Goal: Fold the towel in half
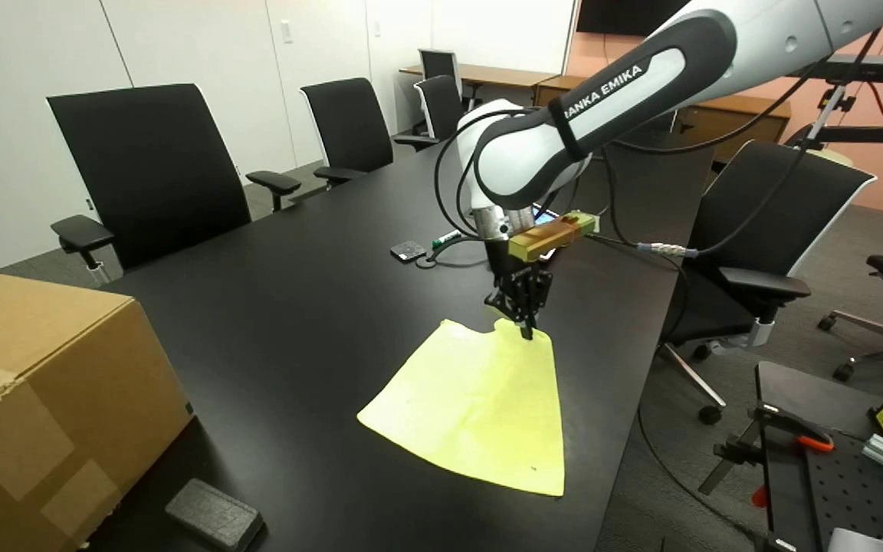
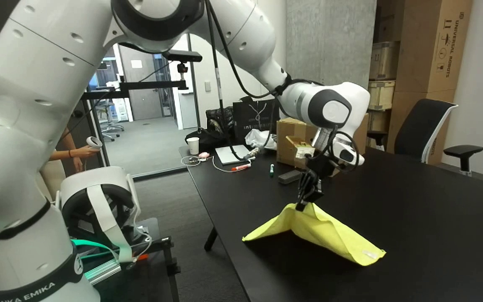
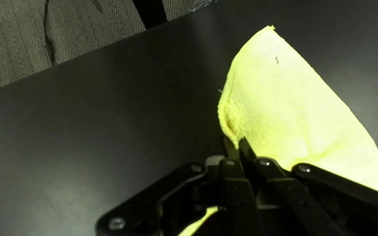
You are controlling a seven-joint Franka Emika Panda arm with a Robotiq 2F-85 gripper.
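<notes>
In the wrist view, the towel [image 3: 294, 105] was pinched at an edge by the claw [image 3: 235, 144], the rest draped below it. Gripping and lifting were judged done; folding over and release were left.

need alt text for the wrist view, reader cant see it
A black jointed pincer clamps the edge of a pale yellow fabric towel over a smooth black tabletop. Grey patterned carpet shows at upper left.

Yellow towel [image 1: 480, 406]: unfolded, tented, one edge pinched up, corners on black table [image 1: 296, 345].
</notes>
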